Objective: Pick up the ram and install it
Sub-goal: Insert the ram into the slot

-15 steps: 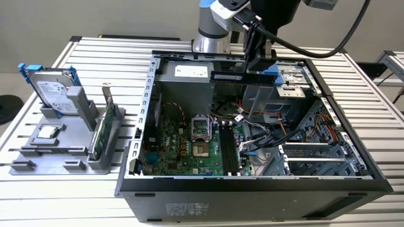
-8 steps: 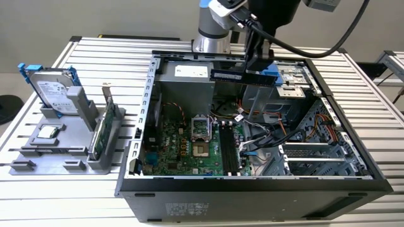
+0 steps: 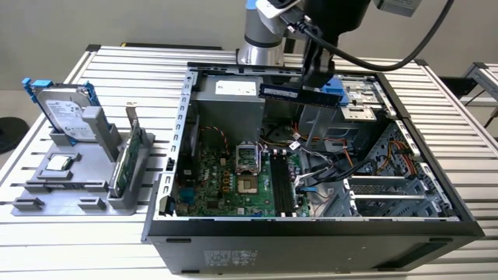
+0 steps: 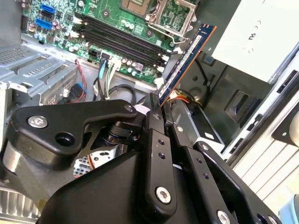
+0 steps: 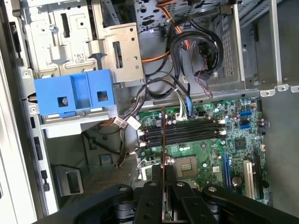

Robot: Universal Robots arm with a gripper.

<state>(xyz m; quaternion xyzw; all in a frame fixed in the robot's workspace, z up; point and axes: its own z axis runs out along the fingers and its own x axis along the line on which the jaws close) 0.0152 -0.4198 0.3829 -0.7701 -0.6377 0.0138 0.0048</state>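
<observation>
Robotics lab bench, test-cell style. Slotted aluminium-profile table [image 3: 459,140], with my arm's base [image 3: 260,35] standing at its far side. An open desktop tower case [image 3: 311,236] lies on it, motherboard [image 3: 225,184] exposed. At the exterior view's left, a grey fixture [image 3: 58,192] racks parts: hard drive [image 3: 66,114] and green card [image 3: 128,157] upright, processor chip [image 3: 57,164] flat. Plain bare wall [image 3: 116,20] behind, and a second slotted table [image 3: 484,79] at the exterior view's right.

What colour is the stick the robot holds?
The ram is dark blue, clearest in the second wrist view.

no readable text, no readable numbers
</observation>
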